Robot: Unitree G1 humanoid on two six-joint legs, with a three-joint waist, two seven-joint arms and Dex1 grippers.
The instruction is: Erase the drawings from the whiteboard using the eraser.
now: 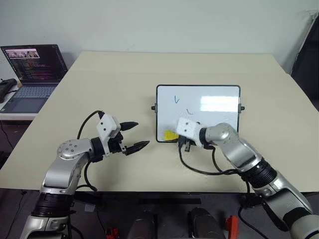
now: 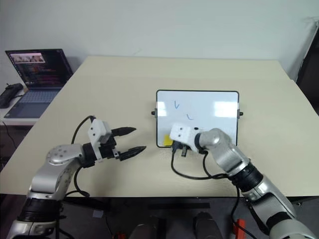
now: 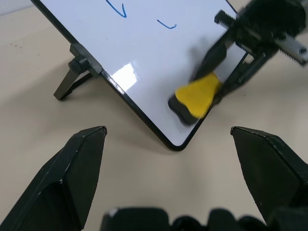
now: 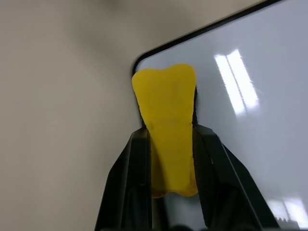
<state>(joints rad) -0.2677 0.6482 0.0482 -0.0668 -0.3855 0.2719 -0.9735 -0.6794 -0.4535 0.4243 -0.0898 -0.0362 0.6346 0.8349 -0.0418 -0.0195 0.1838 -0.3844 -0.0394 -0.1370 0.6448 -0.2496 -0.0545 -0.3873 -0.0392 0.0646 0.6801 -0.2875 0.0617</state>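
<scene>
Progress looks partial: the bright yellow foam eraser [image 3: 196, 96] sits pressed on the near left corner of the glossy white black-framed whiteboard [image 1: 214, 99], while two thin blue pen drawings [image 1: 176, 99] remain farther up, so I'd guess most wiping is left. Right gripper [image 4: 169, 139] has its black fingers [image 4: 132, 159] squeezed tight on the eraser, pinching it narrow. Left gripper [image 1: 135, 135] hangs over the beige table [image 1: 124, 79] beside the board, spread wide, holding nothing.
</scene>
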